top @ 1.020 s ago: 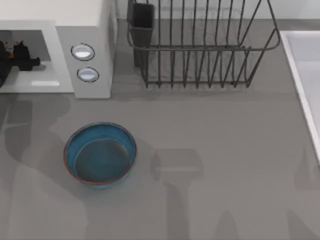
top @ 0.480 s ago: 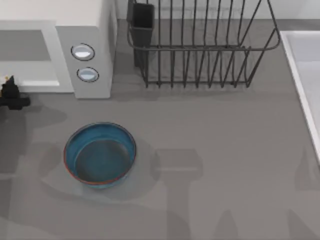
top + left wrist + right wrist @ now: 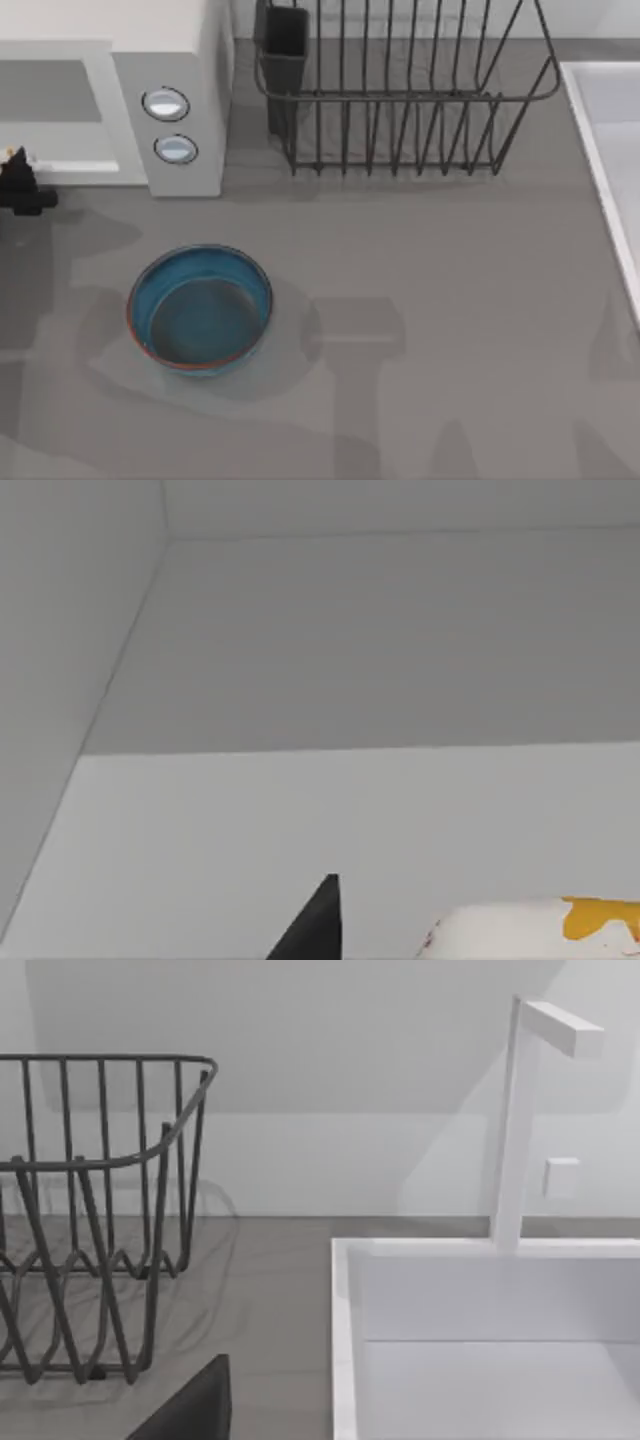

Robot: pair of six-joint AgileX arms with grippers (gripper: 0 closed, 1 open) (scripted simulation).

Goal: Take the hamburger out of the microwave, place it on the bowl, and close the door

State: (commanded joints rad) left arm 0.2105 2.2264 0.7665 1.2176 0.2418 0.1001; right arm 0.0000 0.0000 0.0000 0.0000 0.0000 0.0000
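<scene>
While left end effector (image 3: 22, 185) sits just outside microwave (image 3: 150, 90) opening, hamburger (image 3: 535, 930) beside one fingertip; grip state unclear. Bowl (image 3: 200, 308) stands before microwave.

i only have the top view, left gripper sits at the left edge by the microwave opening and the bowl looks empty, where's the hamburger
Observer: The left wrist view has the hamburger at its edge, white paper with orange-yellow print, close to the left gripper. I cannot tell whether it is gripped.
Operator: what's behind it
Observer: The microwave cavity: white floor, back wall and one side wall, with nothing else on them.
Operator: and the right arm's camera
Observer: It faces a white tap standing behind the sink, with the dish rack beside it.
</scene>
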